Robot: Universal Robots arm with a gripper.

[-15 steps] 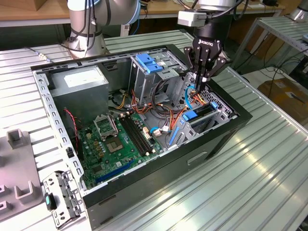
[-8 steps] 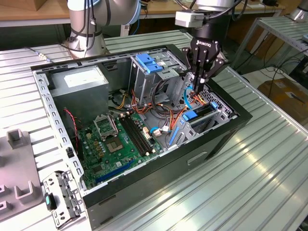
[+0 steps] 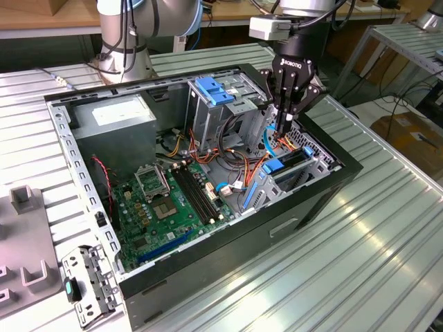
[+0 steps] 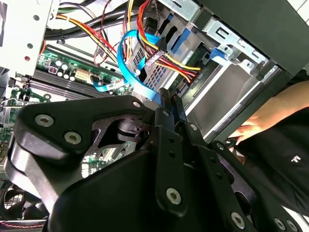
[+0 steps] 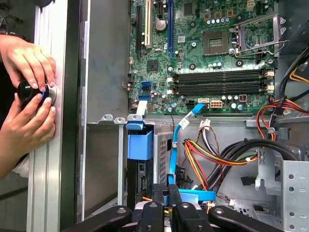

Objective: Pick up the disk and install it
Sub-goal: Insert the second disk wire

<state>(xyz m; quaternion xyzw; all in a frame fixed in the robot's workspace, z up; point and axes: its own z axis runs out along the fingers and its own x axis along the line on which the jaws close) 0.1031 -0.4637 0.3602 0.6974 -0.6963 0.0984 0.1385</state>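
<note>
**Claw almost closed over the drive bay, disk sitting in the cage**

I see the open computer case (image 3: 208, 263) lying on its side in the middle of the desk (image 3: 360, 249). The claw (image 3: 284, 128) hangs inside the case, at the end toward the exterior view's right, just above the drive cage (image 3: 304, 173).

In both wrist views the two fingers (image 4: 164, 125) are almost together, most likely with something thin between them. A flat blue cable (image 5: 175, 145) runs just beside the fingertips (image 5: 161, 193). A bundle of red, yellow and orange wires (image 4: 164, 60) is also near them.

The disk (image 3: 289, 160) seems to stand on its edge in the cage below the claw, next to a blue plastic piece (image 3: 273, 166). I cannot tell if it is fully seated.

In the first wrist view, a person's two hands (image 5: 26, 92) hold a black knob (image 5: 34, 89) on the desk rail beside the case wall. The motherboard (image 3: 166, 200) is well apart from the claw.
</note>
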